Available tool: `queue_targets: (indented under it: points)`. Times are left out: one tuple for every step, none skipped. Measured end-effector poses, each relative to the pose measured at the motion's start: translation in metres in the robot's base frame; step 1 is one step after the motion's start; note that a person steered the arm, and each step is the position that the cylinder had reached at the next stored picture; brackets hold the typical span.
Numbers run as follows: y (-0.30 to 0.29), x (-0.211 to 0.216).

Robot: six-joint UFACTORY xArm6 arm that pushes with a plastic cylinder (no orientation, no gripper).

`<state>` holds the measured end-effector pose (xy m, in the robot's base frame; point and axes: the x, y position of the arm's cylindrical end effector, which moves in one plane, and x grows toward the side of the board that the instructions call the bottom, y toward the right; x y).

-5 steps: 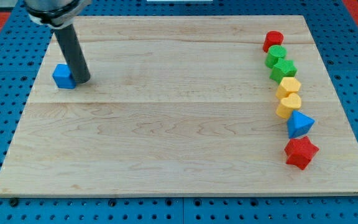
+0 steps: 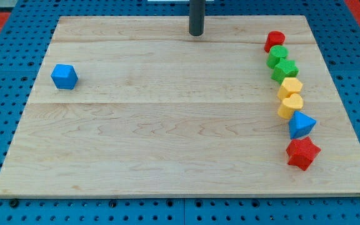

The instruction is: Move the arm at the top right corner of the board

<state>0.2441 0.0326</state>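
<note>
My tip [image 2: 196, 34], the lower end of the straight dark rod, rests on the pale wooden board [image 2: 167, 156] close to its top edge, a little to the view's right of centre; it carries no jaws or fingers, so there is nothing to spread or pinch. It touches no block. I judge the task partly done: the tip is at the top, but the top right corner [image 2: 302, 22] lies well apart, off to the view's right. Near that corner stands a red cylinder block [image 2: 274, 41], heading a column that runs down the right side: two green blocks [image 2: 277, 56] [image 2: 285, 69], two yellow blocks [image 2: 290, 86] [image 2: 290, 105], a blue triangular block [image 2: 301, 124] and a red star block [image 2: 302, 153]. A blue cube block [image 2: 64, 76] sits alone at the view's left. No containers are visible.
</note>
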Motion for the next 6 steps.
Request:
queue_targets:
  points:
    - [0.003, 0.0]
    - [0.067, -0.012]
    - [0.099, -0.019]
    - [0.184, -0.02]
    - [0.254, -0.026]
    - [0.311, -0.024]
